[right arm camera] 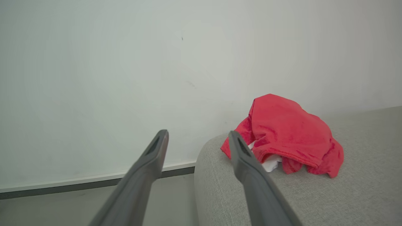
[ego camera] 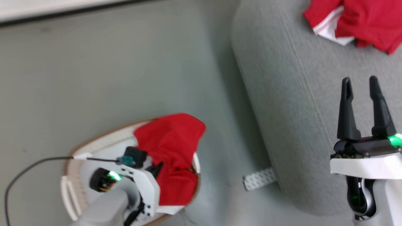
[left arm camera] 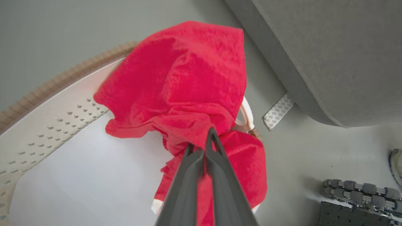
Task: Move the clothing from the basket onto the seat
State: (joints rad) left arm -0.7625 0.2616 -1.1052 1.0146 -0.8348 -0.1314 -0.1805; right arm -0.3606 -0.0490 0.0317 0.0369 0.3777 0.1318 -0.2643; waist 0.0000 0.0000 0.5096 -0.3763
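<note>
A bright red garment (ego camera: 172,150) hangs over the right side of the cream basket (ego camera: 103,141) on the floor. My left gripper (left arm camera: 201,142) is shut on this garment (left arm camera: 188,84), its two fingers pinching a fold above the basket's white floor (left arm camera: 78,175). A second red garment with a white panel (ego camera: 355,22) lies on the grey seat (ego camera: 282,94) at the far right. My right gripper (ego camera: 359,83) stands open over the seat cushion, well short of that garment (right arm camera: 289,135), nothing between its fingers.
The basket's tan rim (left arm camera: 62,78) curves along its far side. A perforated white strip (ego camera: 259,179) sticks out from under the seat's edge. A black cable (ego camera: 28,169) trails left from my left arm. Wheels of the robot base (left arm camera: 358,191) and a shoe (left arm camera: 396,163) show at the lower right.
</note>
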